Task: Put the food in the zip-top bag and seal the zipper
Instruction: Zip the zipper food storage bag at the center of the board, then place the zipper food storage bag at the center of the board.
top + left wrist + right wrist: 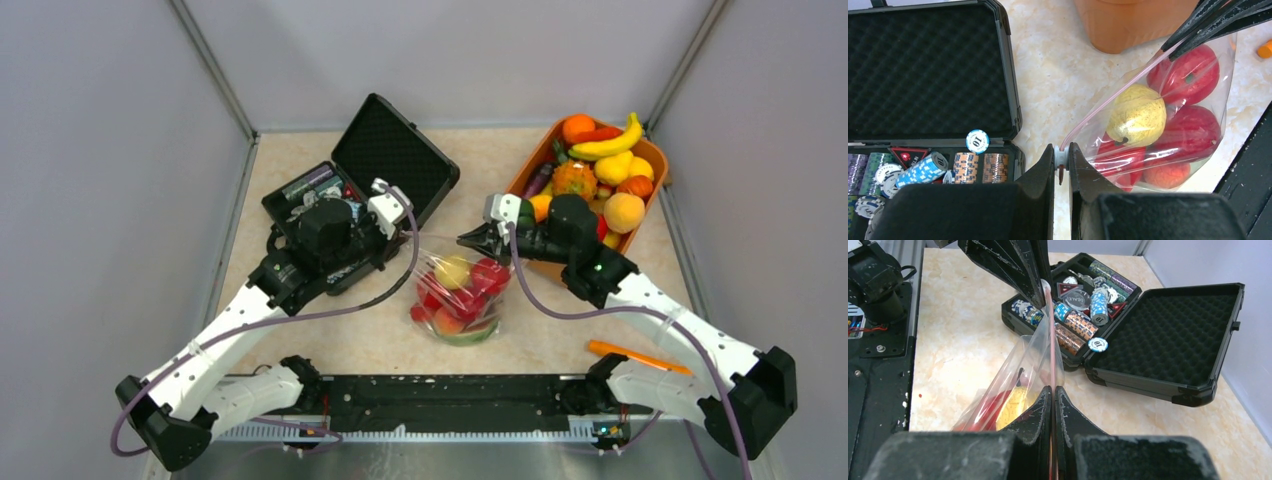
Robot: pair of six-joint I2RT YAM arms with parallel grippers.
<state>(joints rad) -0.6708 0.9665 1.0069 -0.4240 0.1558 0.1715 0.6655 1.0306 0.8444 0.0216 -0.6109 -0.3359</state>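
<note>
The zip-top bag (pixel 462 300) lies mid-table, its mouth lifted and stretched between both grippers. Inside are a yellow pear (pixel 1138 115), red apples (pixel 1192 75) and a peach (pixel 1168 175). My left gripper (pixel 1062 155) is shut on the white slider at the left end of the pink-red zipper (pixel 1118 95). My right gripper (pixel 1053 390) is shut on the zipper strip (pixel 1051 340) at its right end. In the top view the right gripper (pixel 470 240) sits at the bag's far right corner. The left gripper also shows in the right wrist view (pixel 1040 297).
An orange basket (pixel 527 172) of more toy fruit, banana (pixel 608 143) on top, stands at the back right, close behind my right gripper. An open black case (pixel 395 150) of poker chips stands at the back left. An orange stick (pixel 635 355) lies front right.
</note>
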